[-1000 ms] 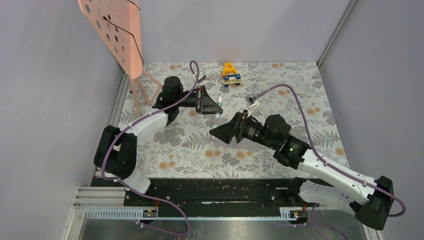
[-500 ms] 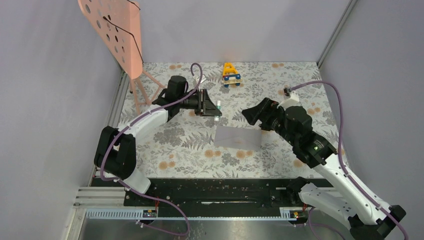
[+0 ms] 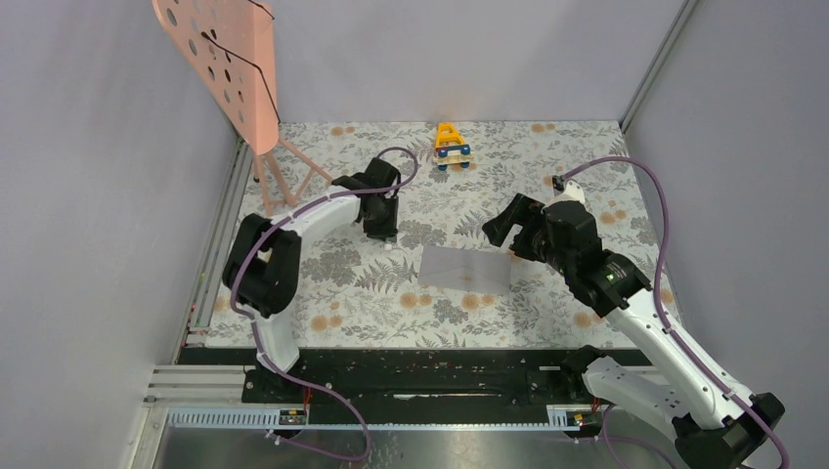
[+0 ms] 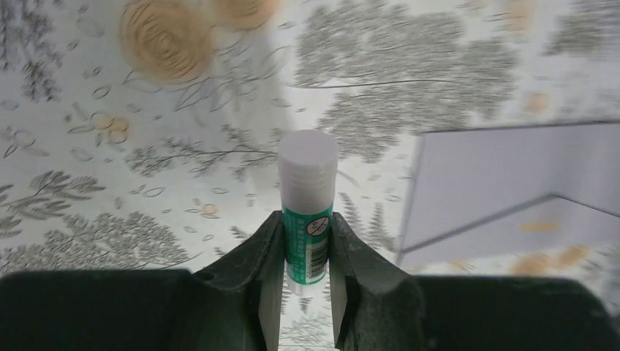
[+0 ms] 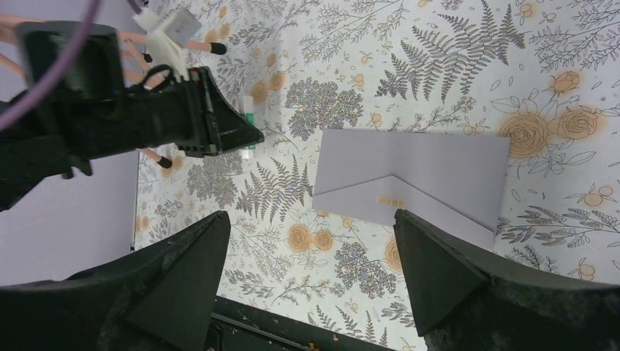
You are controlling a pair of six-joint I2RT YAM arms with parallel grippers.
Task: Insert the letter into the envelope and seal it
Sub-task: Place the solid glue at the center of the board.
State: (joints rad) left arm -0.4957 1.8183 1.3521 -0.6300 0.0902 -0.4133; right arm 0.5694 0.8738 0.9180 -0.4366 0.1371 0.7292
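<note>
Item one, nearest me: a black rail [image 3: 420, 369] across the near edge of the table, with both arm bases bolted to it.

Item two: the table [image 3: 596, 176] itself, which I see covered in a pale cloth printed with grey ferns and orange roses.

Item three: the envelope [image 3: 465, 270], grey-lilac and plain. It lies flat on the cloth a little right of centre, in the near half. My right wrist view shows the envelope [image 5: 413, 179] with its pointed flap folded down over the body and a small yellowish mark at the flap's tip. Neither gripper touches it.

Item four: the right gripper [image 3: 503, 225], just beyond the envelope's far right corner. In its own camera the right gripper [image 5: 307, 219] has its fingers [image 5: 439, 270] spread wide with nothing between them.

Item five: the left gripper [image 3: 383, 230], far and left of the envelope and apart from it, pointing down at the cloth. In its own camera I count the left gripper [image 4: 307, 227] closed narrowly on a glue stick [image 4: 308, 212] with a white cap and a green label. The cap end sticks out past the fingertips. The envelope [image 4: 512, 183] sits off to one side of that view.

Item six: a small yellow toy car [image 3: 451, 143] near the far edge, centre.

Item seven: a pink perforated board [image 3: 220, 59] on thin pink legs in the far left corner.
</note>
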